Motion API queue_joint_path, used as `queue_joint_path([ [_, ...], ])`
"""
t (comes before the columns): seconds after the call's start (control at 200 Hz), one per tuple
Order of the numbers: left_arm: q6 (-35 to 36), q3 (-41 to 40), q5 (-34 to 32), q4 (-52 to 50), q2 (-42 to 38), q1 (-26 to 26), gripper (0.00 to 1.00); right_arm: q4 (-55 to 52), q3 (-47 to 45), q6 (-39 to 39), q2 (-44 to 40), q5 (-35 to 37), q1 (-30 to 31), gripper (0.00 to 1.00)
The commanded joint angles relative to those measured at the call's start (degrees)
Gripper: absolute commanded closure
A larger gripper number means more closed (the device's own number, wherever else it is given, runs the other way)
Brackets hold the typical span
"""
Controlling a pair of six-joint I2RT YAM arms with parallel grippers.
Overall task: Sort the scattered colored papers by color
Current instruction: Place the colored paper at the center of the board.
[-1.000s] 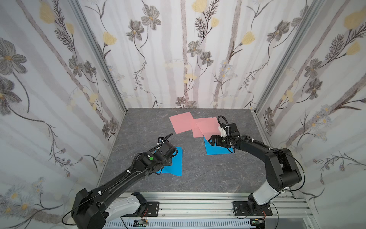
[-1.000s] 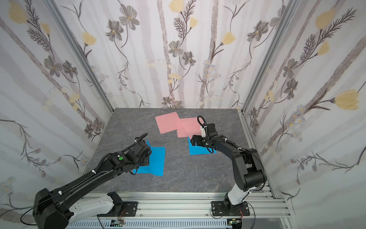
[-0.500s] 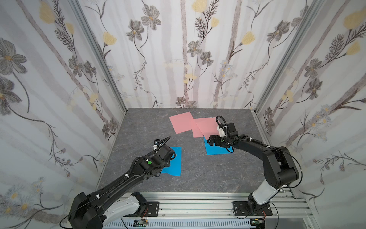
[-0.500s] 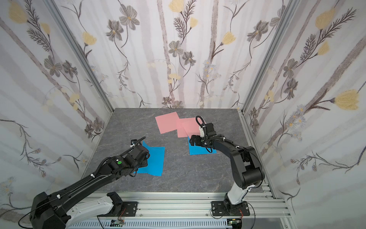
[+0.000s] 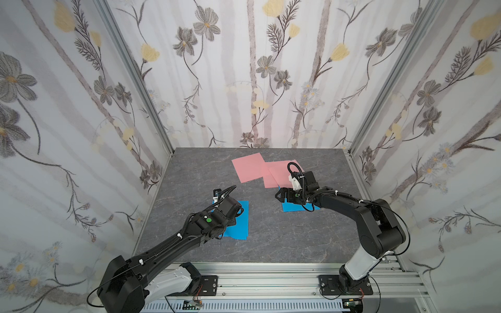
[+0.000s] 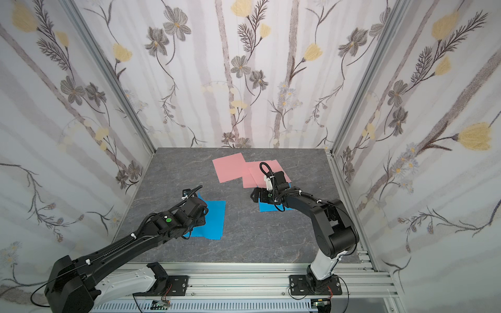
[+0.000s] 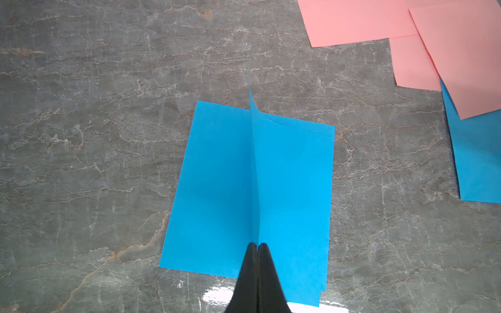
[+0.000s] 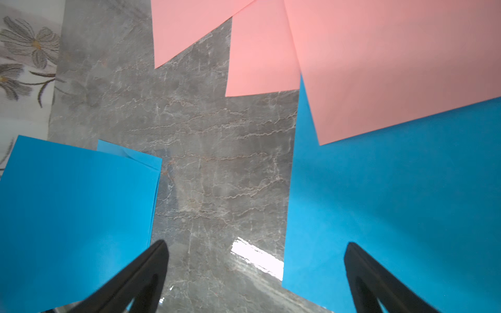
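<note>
A grey stone-patterned tabletop [image 5: 189,173], smooth and faintly glossy with pale veins, carries thin, flat, matte sheets of paper in two colours.

Three salmon pink sheets [image 5: 249,166] lie overlapping near the far edge of the tabletop, right of its middle; their edges are straight and their corners sharp. Under the nearest pink sheet [image 8: 379,67] lies a bright blue sheet [image 8: 406,203], its far part covered by the pink one, towards the right edge of the tabletop.

Nearer the left edge, closer to the near edge than to the far edge, sits a small stack of blue sheets [image 7: 217,189]. The left pincer [image 7: 257,245], its tapered black fingers pressed together, pinches a blue sheet [image 7: 256,162] by its edge above this stack; the held sheet stands on edge and curls gently towards its far corner. In the top views the left arm hides this pincer.

The right pincer [image 8: 254,254] hangs spread wide and holds nothing, over bare tabletop between the stack and the lone blue sheet, with one finger [image 8: 363,271] above that sheet's edge.
</note>
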Motion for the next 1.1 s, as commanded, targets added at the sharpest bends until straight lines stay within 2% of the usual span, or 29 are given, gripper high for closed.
queue_joint_path([
  [0.0, -1.1, 0.3, -1.6, 1.8, 0.2, 0.1, 1.00, 13.9, -3.6, 10.6, 1.1, -6.3, 1.9, 0.00],
  [0.18, -1.3, 0.3, -2.9, 1.9, -0.2, 0.2, 1.00, 23.4, -4.6, 17.4, 3.4, -7.5, 6.7, 0.00],
  [0.45, -2.2, -0.4, -3.2, 2.9, -0.9, 0.2, 1.00, 25.4, -1.9, 19.6, 4.0, -7.2, 9.9, 0.00],
  [0.625, -3.2, -1.2, -3.5, 3.7, -0.8, 0.2, 1.00, 32.2, -2.2, 25.1, 5.5, -6.9, 13.1, 0.00],
  [0.889, -4.4, -1.7, -4.3, 3.7, -1.1, 0.2, 1.00, 43.4, -1.6, 33.5, 12.8, -5.4, 18.8, 0.00],
  [1.094, -4.3, -1.5, -4.5, 3.0, -1.7, 0.2, 1.00, 50.0, 1.0, 38.1, 18.7, -5.8, 20.3, 0.00],
])
